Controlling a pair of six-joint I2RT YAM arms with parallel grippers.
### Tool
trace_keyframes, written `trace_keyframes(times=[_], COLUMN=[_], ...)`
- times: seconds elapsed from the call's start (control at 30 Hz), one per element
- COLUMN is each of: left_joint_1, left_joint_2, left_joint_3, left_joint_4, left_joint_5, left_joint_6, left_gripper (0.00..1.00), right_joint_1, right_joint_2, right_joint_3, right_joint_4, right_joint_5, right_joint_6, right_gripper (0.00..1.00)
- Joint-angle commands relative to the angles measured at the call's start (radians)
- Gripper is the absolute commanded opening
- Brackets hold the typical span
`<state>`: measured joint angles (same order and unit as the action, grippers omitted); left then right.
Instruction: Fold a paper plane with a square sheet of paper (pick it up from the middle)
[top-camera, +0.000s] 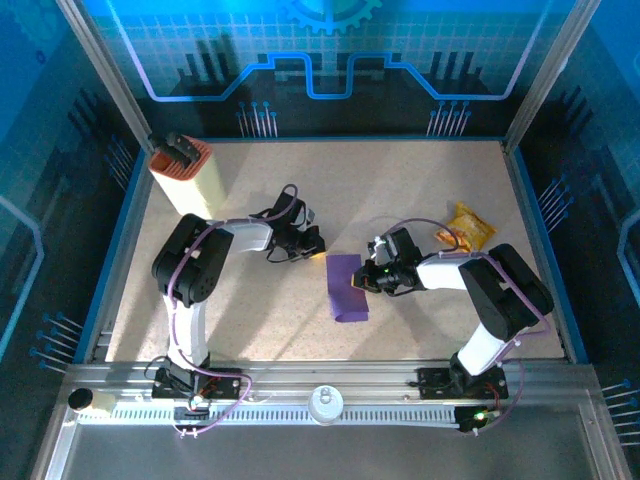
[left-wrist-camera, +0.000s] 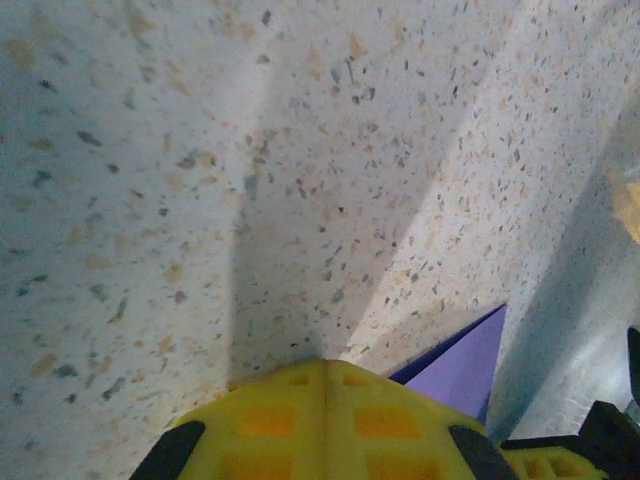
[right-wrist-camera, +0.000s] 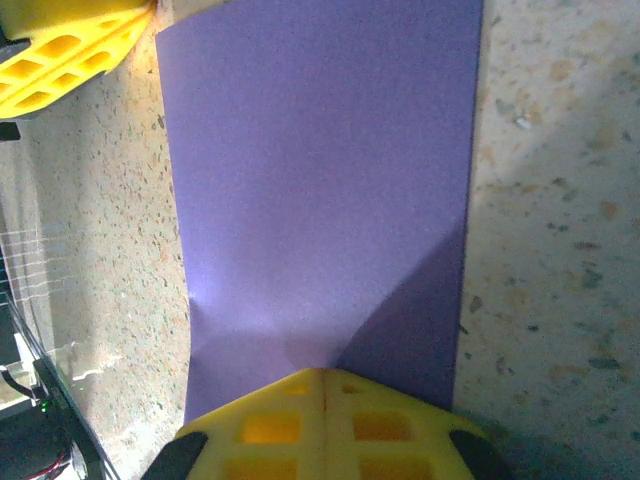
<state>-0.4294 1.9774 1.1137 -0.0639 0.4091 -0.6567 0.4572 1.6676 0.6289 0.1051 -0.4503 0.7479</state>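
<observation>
You're early in folding: paper at worktop ctr, near end curled over, right gripper closed, tip pressing its 3 o'clock edge, left gripper closed, empty, by the 11 o'clock corner; next prob. needs a gripper opened to lift a corner.

One thin purple paper sheet, one crinkly yellow-orange snack packet and one tall cream-and-orange box are sitting on the tabletop.

Purple paper; speckled beige table; yellow-orange snack packet; cream-and-orange box.
</observation>
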Motion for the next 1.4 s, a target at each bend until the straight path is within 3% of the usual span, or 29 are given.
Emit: trace_keyframes(times=[0.0,0.17,0.43,0.67,0.87,1.1,1.37], left_joint_1=[0.002,-0.073,-0.183,-0.210,-0.210,-0.212,-0.247], left_joint_2=[-0.101,-0.190,-0.195,-0.175,-0.164,-0.250,-0.358], left_joint_3=[-0.039,-0.091,-0.194,-0.265,-0.331,-0.400,-0.330], left_joint_4=[-0.028,-0.036,0.068,0.119,0.064,-0.010,0.018], left_joint_5=[-0.025,0.021,0.080,0.097,0.040,-0.043,-0.024], left_joint_6=[-0.029,-0.052,-0.159,-0.167,-0.116,-0.067,-0.138], left_gripper=[0.00,0.00,0.00,0.00,0.00,0.00,0.00], right_joint_1=[0.008,0.017,0.021,0.022,0.024,0.024,0.024], right_joint_2=[0.040,0.022,0.028,0.040,0.047,0.048,0.041], right_joint_3=[-0.060,-0.056,-0.059,-0.065,-0.077,-0.080,-0.073], right_joint_4=[-0.176,-0.182,-0.175,-0.168,-0.151,-0.156,-0.168], right_joint_5=[0.113,0.127,0.134,0.136,0.134,0.139,0.143], right_joint_6=[0.011,0.022,0.034,0.030,0.036,0.034,0.035], right_gripper=[0.05,0.05,0.05,0.05,0.05,0.06,0.06])
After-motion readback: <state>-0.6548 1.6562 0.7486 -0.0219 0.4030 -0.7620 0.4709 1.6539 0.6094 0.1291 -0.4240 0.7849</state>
